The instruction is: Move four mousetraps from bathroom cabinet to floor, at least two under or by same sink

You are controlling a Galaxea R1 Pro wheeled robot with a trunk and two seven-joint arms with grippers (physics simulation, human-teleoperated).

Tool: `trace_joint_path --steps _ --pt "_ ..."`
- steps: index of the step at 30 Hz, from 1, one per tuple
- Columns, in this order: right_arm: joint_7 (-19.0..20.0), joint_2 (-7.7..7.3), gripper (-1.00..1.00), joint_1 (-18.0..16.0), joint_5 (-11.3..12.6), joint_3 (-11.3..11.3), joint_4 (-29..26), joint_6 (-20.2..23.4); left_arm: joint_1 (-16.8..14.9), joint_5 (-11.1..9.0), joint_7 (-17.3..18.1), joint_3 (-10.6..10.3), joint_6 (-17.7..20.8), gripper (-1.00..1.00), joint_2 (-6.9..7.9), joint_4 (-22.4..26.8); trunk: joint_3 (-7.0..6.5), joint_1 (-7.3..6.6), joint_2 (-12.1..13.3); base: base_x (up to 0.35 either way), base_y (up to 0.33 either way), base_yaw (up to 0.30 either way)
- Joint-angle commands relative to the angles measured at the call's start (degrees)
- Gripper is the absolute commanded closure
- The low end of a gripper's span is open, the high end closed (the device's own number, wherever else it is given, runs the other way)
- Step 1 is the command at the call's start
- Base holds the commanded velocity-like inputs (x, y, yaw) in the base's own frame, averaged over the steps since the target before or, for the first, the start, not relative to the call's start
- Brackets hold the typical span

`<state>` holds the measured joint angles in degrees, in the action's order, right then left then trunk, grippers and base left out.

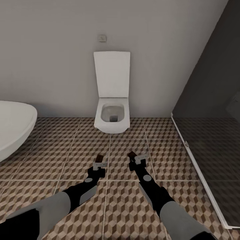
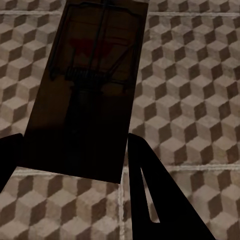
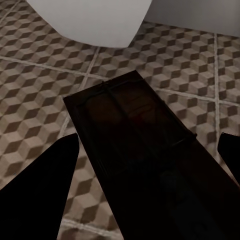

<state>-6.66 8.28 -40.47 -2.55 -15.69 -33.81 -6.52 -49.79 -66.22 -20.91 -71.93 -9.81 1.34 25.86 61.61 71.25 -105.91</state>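
Each of my grippers carries a mousetrap above the cube-patterned bathroom floor (image 1: 66, 156). My left gripper (image 1: 99, 164) is shut on a small brown mousetrap (image 1: 99, 157); in the left wrist view that mousetrap (image 2: 90, 85) is a dark board with wire parts sticking out between the black fingers (image 2: 160, 200). My right gripper (image 1: 138, 159) is shut on a second mousetrap (image 1: 132, 154), which fills the right wrist view as a dark board (image 3: 135, 135) over the tiled floor (image 3: 40, 100). The cabinet, the sink and the other mousetraps are out of view.
A white toilet (image 1: 112, 113) with its lid up stands against the wall straight ahead. A white curved bathtub (image 1: 13, 130) shows at the left edge. At the right is a dark shower area (image 1: 213, 160) behind a glass panel with a white sill (image 1: 200, 173).
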Motion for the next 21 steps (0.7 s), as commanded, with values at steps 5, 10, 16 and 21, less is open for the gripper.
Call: trace_joint_path --steps 5,10,16,21 --pt "-0.5 -0.01 1.0 -0.1 -0.3 -0.2 0.1 -0.1 -0.1 -0.3 -0.6 -0.5 -0.2 1.0 0.06 0.1 1.34 1.1 -2.0 0.0 0.0 0.0" --pt "-0.5 -0.01 1.0 -0.1 -0.3 -0.2 0.1 -0.1 -0.1 -0.3 -0.5 -0.5 -0.2 1.0 0.06 0.1 2.64 2.2 -4.0 0.0 0.0 0.0" --pt "-0.5 -0.02 1.0 -0.1 -0.3 -0.2 0.1 -0.1 -0.1 -0.3 -0.5 -0.5 -0.2 1.0 0.06 0.1 4.19 3.51 -6.5 0.0 0.0 0.0" --pt "-0.5 -0.02 1.0 -0.1 -0.3 -0.2 0.1 -0.1 0.0 -0.3 -0.5 -0.5 -0.2 1.0 0.06 0.1 5.49 4.61 -8.5 0.0 0.0 0.0"
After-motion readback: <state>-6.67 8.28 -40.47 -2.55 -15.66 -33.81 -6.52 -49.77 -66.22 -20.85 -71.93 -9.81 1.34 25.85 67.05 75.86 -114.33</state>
